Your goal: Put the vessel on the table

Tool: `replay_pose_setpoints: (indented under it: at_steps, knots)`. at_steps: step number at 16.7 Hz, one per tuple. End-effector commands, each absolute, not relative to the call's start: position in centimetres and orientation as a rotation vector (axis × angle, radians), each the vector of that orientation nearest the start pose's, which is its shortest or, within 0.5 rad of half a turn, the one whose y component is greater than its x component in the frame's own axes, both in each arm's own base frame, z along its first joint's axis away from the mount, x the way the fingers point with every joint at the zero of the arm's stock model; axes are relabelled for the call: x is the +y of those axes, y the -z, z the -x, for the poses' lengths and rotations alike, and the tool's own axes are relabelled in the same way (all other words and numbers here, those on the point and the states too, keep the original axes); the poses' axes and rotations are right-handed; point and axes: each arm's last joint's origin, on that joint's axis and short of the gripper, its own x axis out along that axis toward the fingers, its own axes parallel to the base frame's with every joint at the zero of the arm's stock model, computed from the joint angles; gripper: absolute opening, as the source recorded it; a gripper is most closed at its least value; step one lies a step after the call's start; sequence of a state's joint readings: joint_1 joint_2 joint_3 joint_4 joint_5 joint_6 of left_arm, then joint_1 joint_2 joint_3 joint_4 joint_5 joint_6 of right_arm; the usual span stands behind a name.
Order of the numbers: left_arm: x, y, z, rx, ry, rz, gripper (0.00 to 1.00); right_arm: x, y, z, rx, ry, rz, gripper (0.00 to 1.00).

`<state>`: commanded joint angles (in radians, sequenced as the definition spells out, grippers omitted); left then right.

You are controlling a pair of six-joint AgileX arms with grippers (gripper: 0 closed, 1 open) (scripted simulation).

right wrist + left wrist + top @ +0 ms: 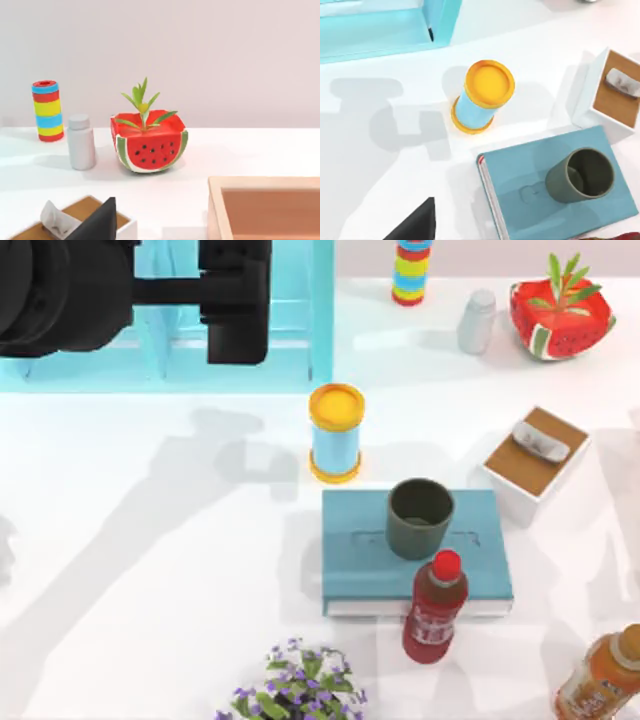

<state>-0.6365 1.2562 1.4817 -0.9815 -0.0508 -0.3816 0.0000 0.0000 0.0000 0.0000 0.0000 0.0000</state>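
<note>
The vessel (420,518), a dark olive-green cup, stands upright on a teal book (350,570) right of the table's (150,540) middle. The left wrist view looks down on the vessel (580,175), empty, and on the book (520,200). My left gripper (237,340) hangs high at the back left, well away from the cup and over a light-blue rack. A dark part of my right gripper (95,225) shows at the edge of the right wrist view, at the table's right side.
A light-blue can with yellow lid (336,433) stands just behind the book, a red-capped bottle (434,608) at its front edge. A tissue box (535,462), grey shaker (476,320) and watermelon planter (560,315) lie right. The rack (170,350) is back left, purple flowers (295,685) at the front.
</note>
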Motion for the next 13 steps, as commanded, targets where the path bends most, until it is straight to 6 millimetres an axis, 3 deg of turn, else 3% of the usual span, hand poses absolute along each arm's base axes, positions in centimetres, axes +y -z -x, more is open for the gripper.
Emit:
replay_pose_setpoints:
  at_steps: [3, 6, 9, 13]
  knots:
    - [-18.9, -44.4, -22.2, 0.825, 0.43, 0.156, 1.0, -0.1, -16.0, -10.6, 0.0, 0.0, 0.0, 1.0]
    - [-24.1, -45.8, -24.3, 0.86, 0.422, 0.204, 1.0, -0.1, -16.0, -10.6, 0.0, 0.0, 0.0, 1.0]
    - [-29.2, -43.5, -26.3, 0.951, 0.368, 0.214, 1.0, -0.1, -16.0, -10.6, 0.0, 0.0, 0.0, 1.0]
    - [-34.8, -36.5, -27.9, 1.137, 0.228, 0.149, 1.0, -0.1, -16.0, -10.6, 0.0, 0.0, 0.0, 1.0]
